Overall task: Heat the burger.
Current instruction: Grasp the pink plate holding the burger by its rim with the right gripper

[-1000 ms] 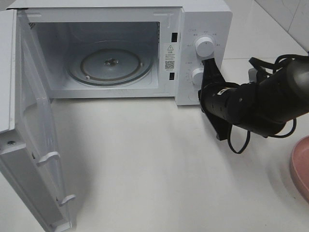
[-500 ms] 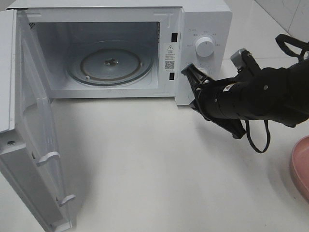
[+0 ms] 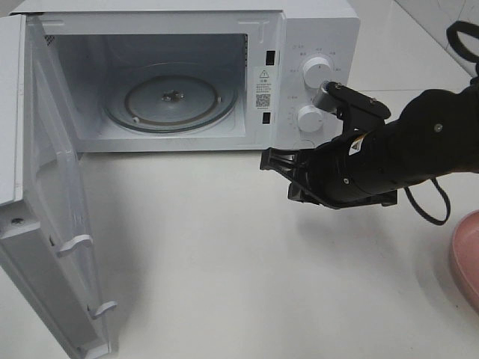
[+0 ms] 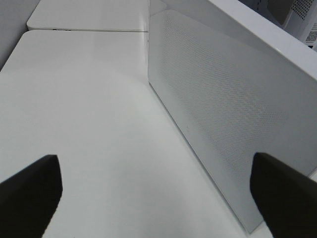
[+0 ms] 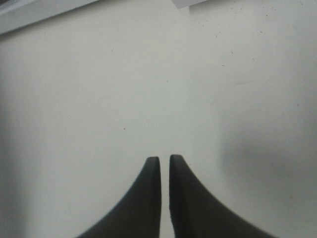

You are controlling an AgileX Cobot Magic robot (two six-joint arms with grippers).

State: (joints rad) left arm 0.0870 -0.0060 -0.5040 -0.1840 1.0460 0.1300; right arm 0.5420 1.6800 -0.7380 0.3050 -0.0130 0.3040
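Hovering over the white tabletop, the black right gripper is clenched to a hairline slit, grasping nothing; beside its arm sits the lower round white knob of the white microwave oven; ahead of its fingertips is the open cavity with its round glass turntable; pink round plate well behind it; black left gripper released wide, empty, near the perforated white microwave door; burger's place cannot be told.
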